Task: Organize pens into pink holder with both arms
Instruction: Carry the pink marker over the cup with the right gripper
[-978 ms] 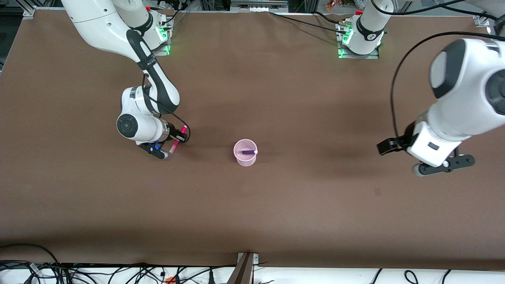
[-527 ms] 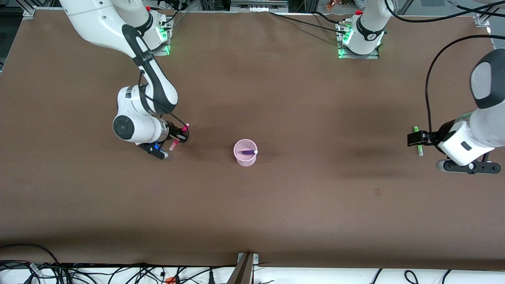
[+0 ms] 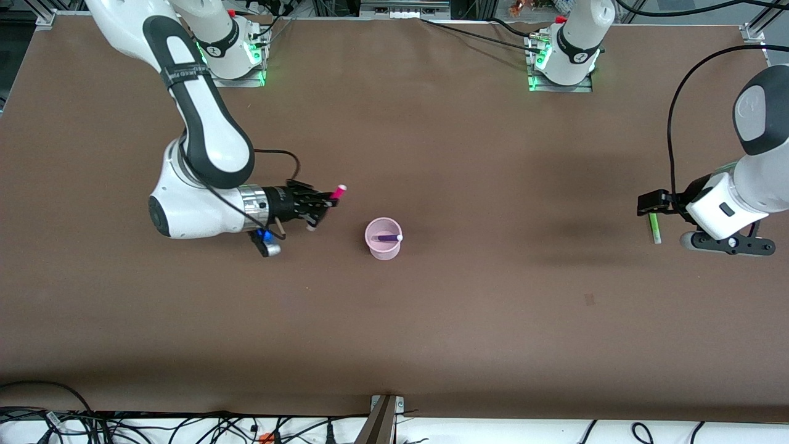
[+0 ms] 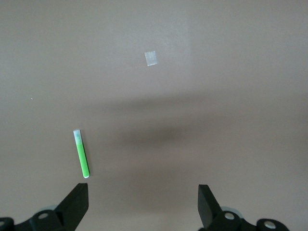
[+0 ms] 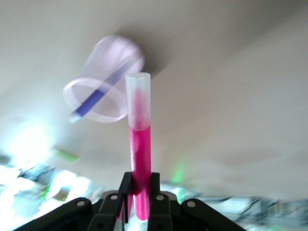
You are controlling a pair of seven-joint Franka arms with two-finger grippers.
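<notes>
the right claw [image 3: 322,205] is clamped on the pink pen [image 3: 336,193], carried nearly level over the counter [image 3: 431,320] just short of the holder [image 3: 383,238] on the right arm's side. the holder stands mid-counter with the purple pen [image 3: 388,237] leaning across its mouth. the wrist view shows the pink pen [image 5: 137,144] gripped low, most of its length sticking out past the claw [image 5: 139,202], with the holder [image 5: 103,86] off to one side of the pen's line.

risks as i judge them: the pen must tip upright before release, or its end will catch the rim and knock the light cup over. the purple pen [image 5: 96,96] lying across the opening could block the drop. held by one end, the pen may also swivel in the grip.

the left claw [image 3: 652,203] hangs spread open over the green pen [image 3: 654,229], which lies flat at the left arm's end of the counter. in its wrist view the green pen [image 4: 81,154] sits nearer one finger [image 4: 74,207] than centred, so closing from there could nudge it away.
</notes>
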